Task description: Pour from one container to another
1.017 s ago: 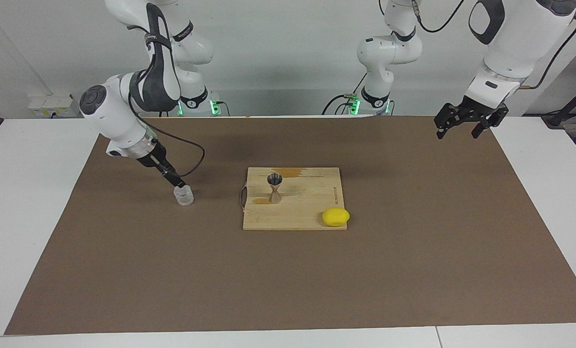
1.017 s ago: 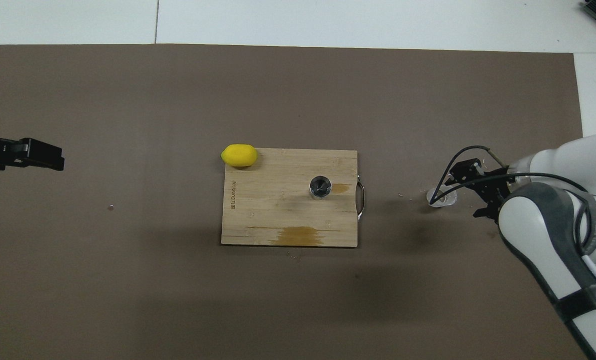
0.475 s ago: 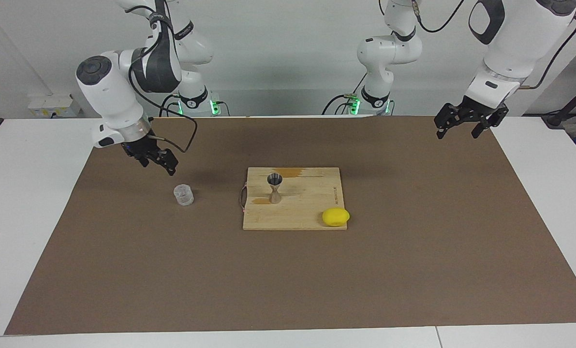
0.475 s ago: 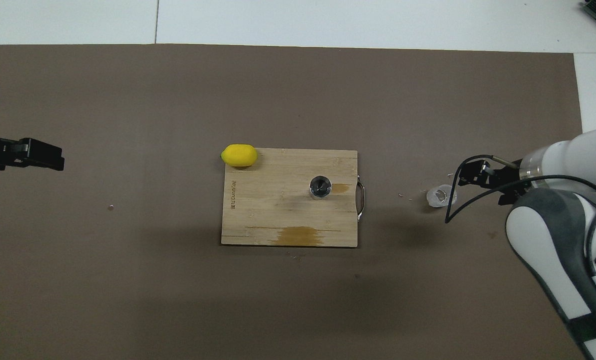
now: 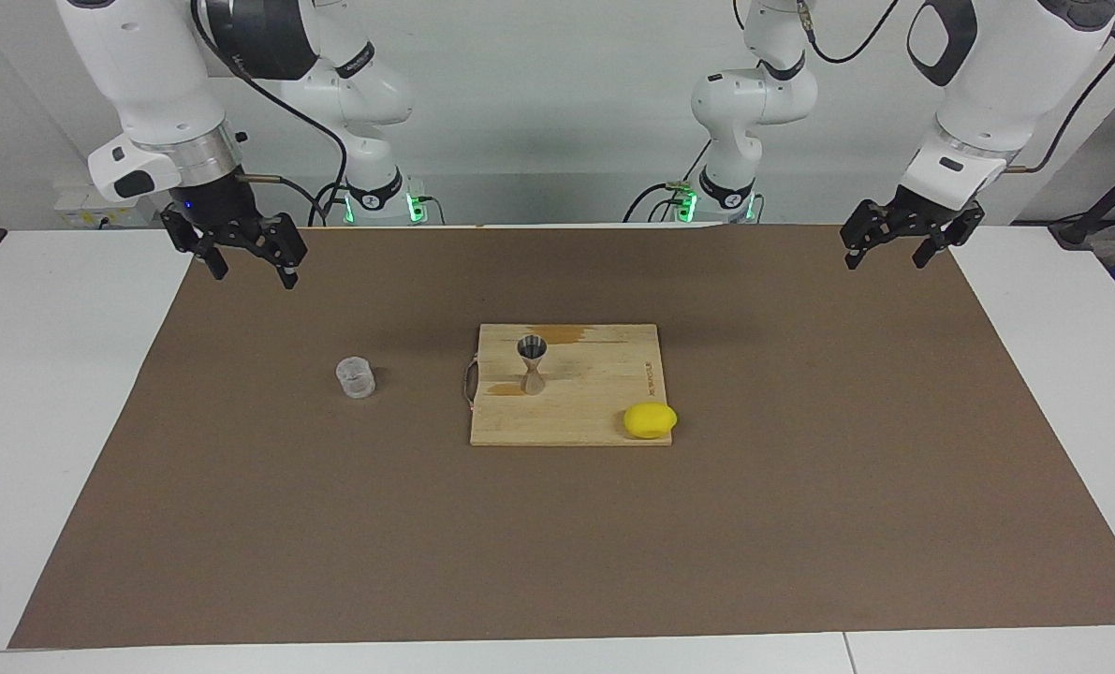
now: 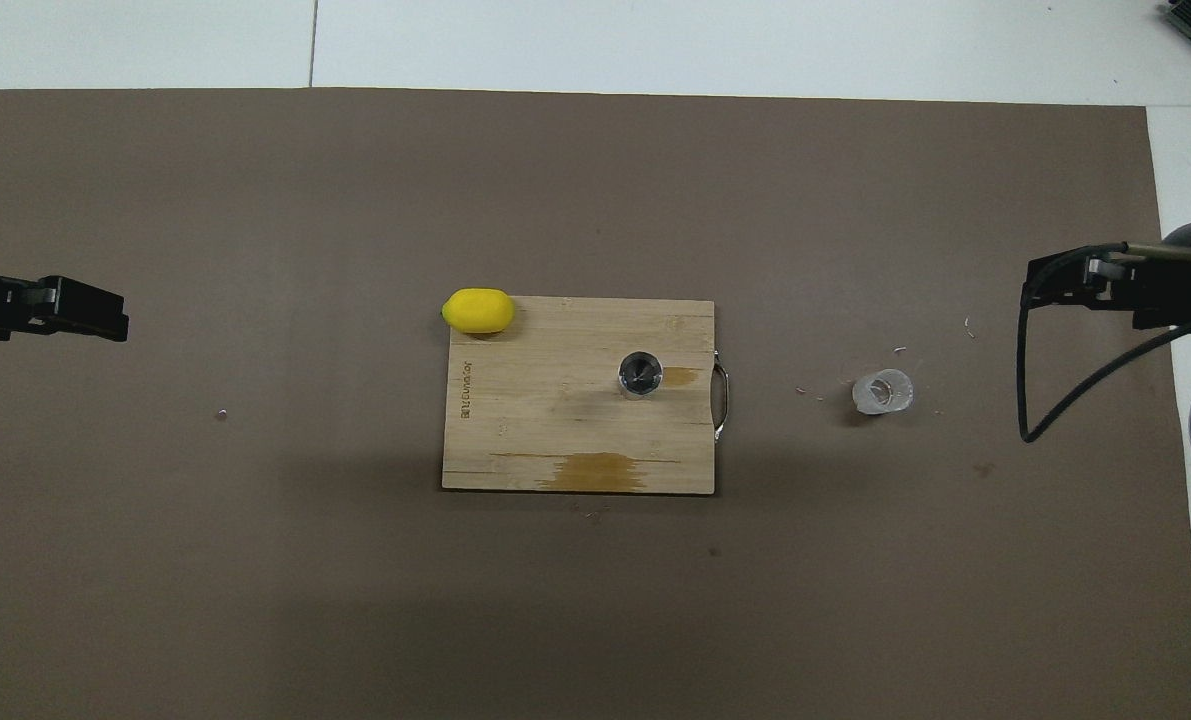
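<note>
In the overhead view both arms are cut off at the frame edges. Right gripper [image 5: 248, 264] hangs spread and empty; the clear cup [image 5: 355, 377] stands at its 5 o'clock, the jigger [image 5: 532, 364] at the cup's 3 o'clock on the board [image 5: 594, 412]. Left gripper [image 5: 887, 247] waits, spread.

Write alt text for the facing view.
A clear cup stands on the brown mat beside a wooden board holding a metal jigger and a lemon. Both grippers, right and left, hang open and empty.
</note>
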{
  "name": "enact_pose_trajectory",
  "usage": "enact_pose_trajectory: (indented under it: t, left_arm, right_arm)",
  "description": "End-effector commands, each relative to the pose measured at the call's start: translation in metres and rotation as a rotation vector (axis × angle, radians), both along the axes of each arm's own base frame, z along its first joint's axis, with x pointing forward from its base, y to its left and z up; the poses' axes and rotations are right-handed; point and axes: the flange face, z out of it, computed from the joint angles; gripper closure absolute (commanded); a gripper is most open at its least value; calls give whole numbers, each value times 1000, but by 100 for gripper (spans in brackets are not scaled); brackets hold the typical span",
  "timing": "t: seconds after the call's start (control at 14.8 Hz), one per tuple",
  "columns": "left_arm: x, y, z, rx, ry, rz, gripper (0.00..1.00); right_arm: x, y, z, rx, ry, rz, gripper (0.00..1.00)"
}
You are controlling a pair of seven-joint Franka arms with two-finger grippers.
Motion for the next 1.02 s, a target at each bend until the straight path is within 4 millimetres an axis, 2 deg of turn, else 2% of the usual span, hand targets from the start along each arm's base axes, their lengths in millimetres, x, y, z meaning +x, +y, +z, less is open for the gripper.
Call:
enact_pose_trajectory:
  t: [0.0, 0.27, 0.47, 0.95]
  left_arm:
    - [-5, 4, 1, 16, -15, -1, 0]
    - [-5, 3, 1, 16, -15, 1, 0]
    - [-5, -2, 0, 15, -12, -10, 0]
    - [-5, -7, 1, 15, -15, -34, 0]
  right_arm:
    - [1, 1, 11, -10, 54, 80, 0]
    - [-11, -4, 5, 0, 127, 80, 0]
    - [-13, 2, 4, 35, 136, 85, 0]
    - [-12, -4, 4, 35, 126, 64, 0]
